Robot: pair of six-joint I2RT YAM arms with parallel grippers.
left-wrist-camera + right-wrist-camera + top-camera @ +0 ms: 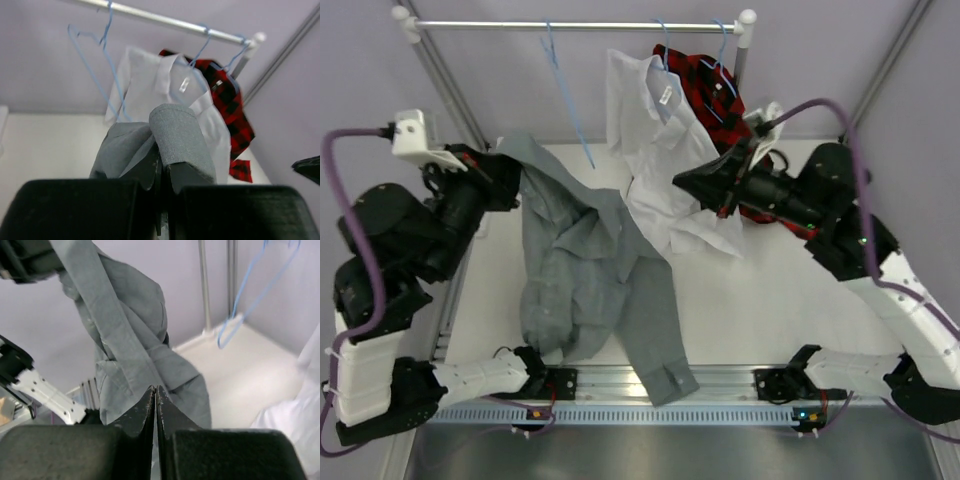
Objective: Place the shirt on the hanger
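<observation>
A white collared shirt (642,120) hung from the metal rail (580,25) above the white counter (770,300). A red-and-black plaid shirt (703,78) hung just behind it, partly covered.

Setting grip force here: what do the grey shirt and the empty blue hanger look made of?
The grey shirt: soft woven cloth, matte, probably cotton; it drapes and creases loosely. The hanger: thin wire, likely metal with a light-blue coating, judging by its slim, smoothly bent outline.

Shirt (570,260) before hanger (570,105) on rail (620,25)
</observation>
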